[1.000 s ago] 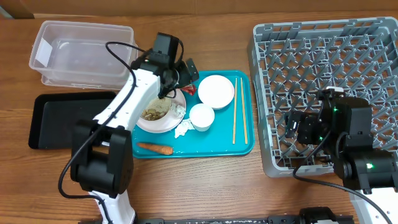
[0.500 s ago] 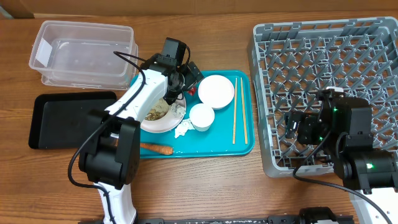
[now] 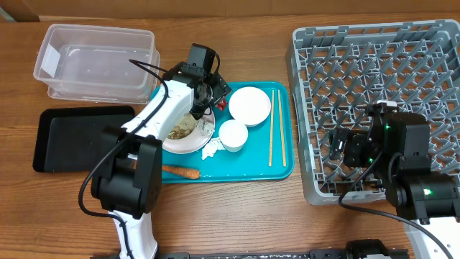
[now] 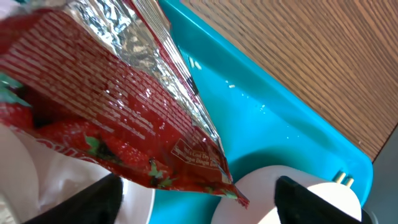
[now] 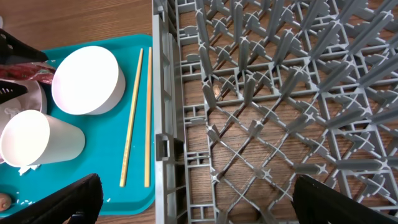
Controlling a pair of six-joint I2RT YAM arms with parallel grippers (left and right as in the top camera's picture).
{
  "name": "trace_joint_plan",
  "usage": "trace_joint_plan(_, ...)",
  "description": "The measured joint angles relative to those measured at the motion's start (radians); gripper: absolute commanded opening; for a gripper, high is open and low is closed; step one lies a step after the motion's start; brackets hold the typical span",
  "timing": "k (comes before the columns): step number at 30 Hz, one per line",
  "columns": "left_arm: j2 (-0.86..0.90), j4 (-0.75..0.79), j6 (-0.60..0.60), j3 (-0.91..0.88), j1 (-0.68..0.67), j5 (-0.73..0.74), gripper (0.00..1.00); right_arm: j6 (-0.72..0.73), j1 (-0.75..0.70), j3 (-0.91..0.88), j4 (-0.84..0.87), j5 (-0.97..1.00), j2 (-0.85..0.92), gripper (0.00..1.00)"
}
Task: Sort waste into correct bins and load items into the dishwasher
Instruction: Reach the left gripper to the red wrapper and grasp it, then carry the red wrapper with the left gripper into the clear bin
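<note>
The shiny red wrapper [image 3: 222, 104] lies at the back left of the teal tray, between the white plate [image 3: 198, 140] and the white bowl [image 3: 249, 105]. My left gripper [image 3: 214, 95] is open right over it. In the left wrist view the wrapper [image 4: 112, 106] fills the upper left of the frame, with the left gripper [image 4: 199, 196] fingers spread on either side. The plate holds beige food scraps [image 3: 180, 128]. White tissue [image 3: 212, 150], a carrot [image 3: 180, 172], a cup [image 3: 233, 134] and chopsticks [image 3: 276, 126] are on the tray. My right gripper [image 5: 205, 202] is open and empty over the grey rack [image 3: 381, 65].
The clear tub [image 3: 97, 61] stands at the back left, with the black tray [image 3: 72, 137] in front of it. The teal tray [image 3: 284, 169] sits in the middle. The rack's left wall [image 5: 163, 124] runs close beside the chopsticks [image 5: 132, 118].
My left gripper has moved a little right and down onto the red wrapper. The right arm has not moved.
</note>
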Motion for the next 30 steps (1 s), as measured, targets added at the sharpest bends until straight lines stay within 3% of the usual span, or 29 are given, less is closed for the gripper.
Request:
trace_joint_plan(19, 0.0, -0.028, -0.008, -0.002, -0.002, -0.082, 0.66, 0.0, 0.0, 0.0, 0.0, 0.0, 0.0, 1.0)
trace_joint_plan(21, 0.0, -0.028, -0.018, -0.003, -0.002, -0.087, 0.6, 0.0, 0.0, 0.0, 0.0, 0.0, 0.0, 1.0)
trace_joint_plan(22, 0.0, -0.028, -0.023, -0.004, -0.002, -0.091, 0.5, 0.0, 0.0, 0.0, 0.0, 0.0, 0.0, 1.0)
trace_joint_plan(24, 0.0, -0.028, -0.026, -0.004, -0.002, -0.098, 0.42, 0.0, 0.0, 0.0, 0.0, 0.0, 0.0, 1.0)
trace_joint_plan(28, 0.0, -0.027, -0.032, -0.005, -0.002, -0.106, 0.31, 0.0, 0.0, 0.0, -0.001, 0.0, 0.0, 1.0)
trace_joint_plan(30, 0.0, -0.027, -0.032, -0.005, -0.002, -0.106, 0.31, 0.0, 0.0, 0.0, 0.0, 0.0, 0.0, 1.0)
